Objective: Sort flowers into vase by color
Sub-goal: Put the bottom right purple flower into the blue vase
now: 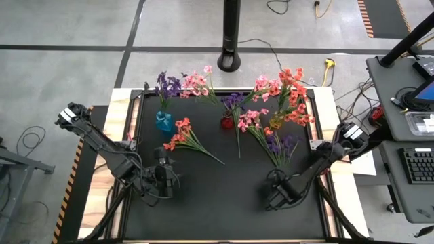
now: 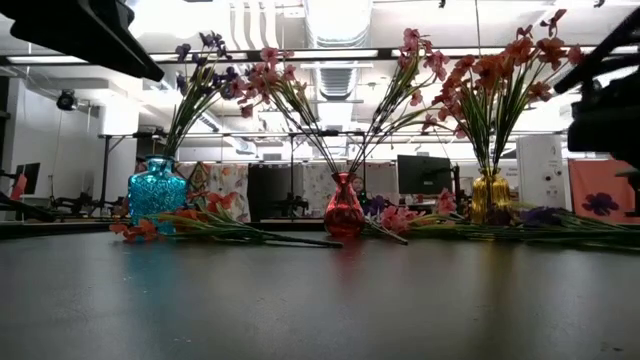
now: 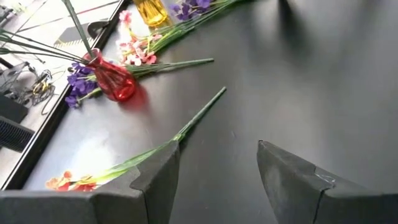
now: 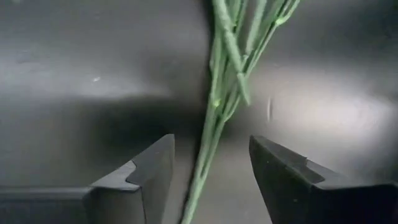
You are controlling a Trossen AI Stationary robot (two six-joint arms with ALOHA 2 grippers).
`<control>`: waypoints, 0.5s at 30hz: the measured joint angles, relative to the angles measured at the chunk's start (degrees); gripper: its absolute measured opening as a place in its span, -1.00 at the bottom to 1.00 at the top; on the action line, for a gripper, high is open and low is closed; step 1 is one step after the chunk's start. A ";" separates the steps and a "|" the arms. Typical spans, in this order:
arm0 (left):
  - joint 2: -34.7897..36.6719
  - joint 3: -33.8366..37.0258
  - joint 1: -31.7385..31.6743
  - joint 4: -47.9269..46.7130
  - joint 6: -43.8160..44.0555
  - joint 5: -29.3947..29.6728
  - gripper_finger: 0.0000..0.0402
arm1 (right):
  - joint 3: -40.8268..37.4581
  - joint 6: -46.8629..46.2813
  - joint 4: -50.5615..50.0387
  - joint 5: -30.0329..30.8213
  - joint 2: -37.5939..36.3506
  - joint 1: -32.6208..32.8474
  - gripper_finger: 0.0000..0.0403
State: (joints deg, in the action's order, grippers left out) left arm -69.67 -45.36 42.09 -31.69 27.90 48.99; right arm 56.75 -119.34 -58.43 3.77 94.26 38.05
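Note:
Three vases stand along the far side: a blue vase with purple flowers, a red vase with pink ones, and a yellow vase with orange-red ones. Loose flowers lie flat on the black mat: an orange-red spray, a purple spray, and a pink spray beside a purple one, whose stems meet toward the near side. My right gripper points down, open, with one finger on either side of those stems and not touching them. My left gripper hovers open and empty, near the orange-red spray's stem.
The mat is bare toward the near edge between the two arms. A black pole base stands on the floor beyond the far edge. A desk with a keyboard is off to the right.

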 joint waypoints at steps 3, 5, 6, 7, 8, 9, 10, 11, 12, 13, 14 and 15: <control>0.00 0.02 0.00 0.10 0.62 0.00 -0.01 | -1.49 -0.02 1.78 0.04 -0.08 0.34 -0.12; 0.00 0.07 0.00 0.11 1.08 0.00 -0.01 | -3.12 0.47 5.42 0.42 -0.32 0.38 -0.23; 0.00 0.07 0.00 0.14 1.34 0.00 -0.01 | -4.24 1.03 7.34 0.60 -0.49 0.38 -0.30; 0.00 0.07 0.00 0.15 1.65 0.00 -0.01 | -5.16 1.86 9.35 0.72 -0.51 0.37 -0.37; 0.00 0.07 0.02 0.18 1.86 0.00 -0.01 | -6.08 2.24 11.24 0.72 -0.51 0.36 -0.45; 0.00 0.07 0.00 0.18 2.24 0.00 -0.01 | -6.86 2.55 12.51 0.66 -0.49 0.36 -0.52; 0.00 0.07 0.00 0.22 2.58 0.00 -0.01 | -7.24 2.85 13.22 0.56 -0.49 0.36 -0.61; 0.00 0.08 0.00 0.32 2.67 0.00 -0.01 | -7.34 2.97 13.51 0.39 -0.66 0.34 -0.69; 0.00 0.09 0.00 0.43 2.77 0.00 -0.01 | -7.38 3.31 13.58 -0.03 -0.92 0.32 -0.77; 0.00 0.09 0.00 0.71 2.78 0.03 -0.01 | -7.37 3.80 13.51 -0.28 -1.37 0.29 -0.85; 0.00 0.09 0.00 1.03 2.79 0.04 -0.01 | -7.30 4.90 13.27 -0.38 -1.95 0.29 -0.90; -0.02 0.09 0.00 1.30 2.78 0.04 -0.01 | -7.18 5.48 13.00 -0.47 -2.88 0.29 -0.91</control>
State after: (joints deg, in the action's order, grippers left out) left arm -69.69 -45.28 42.09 -30.39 30.68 49.04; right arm 49.56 -113.86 -45.44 3.30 91.39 38.35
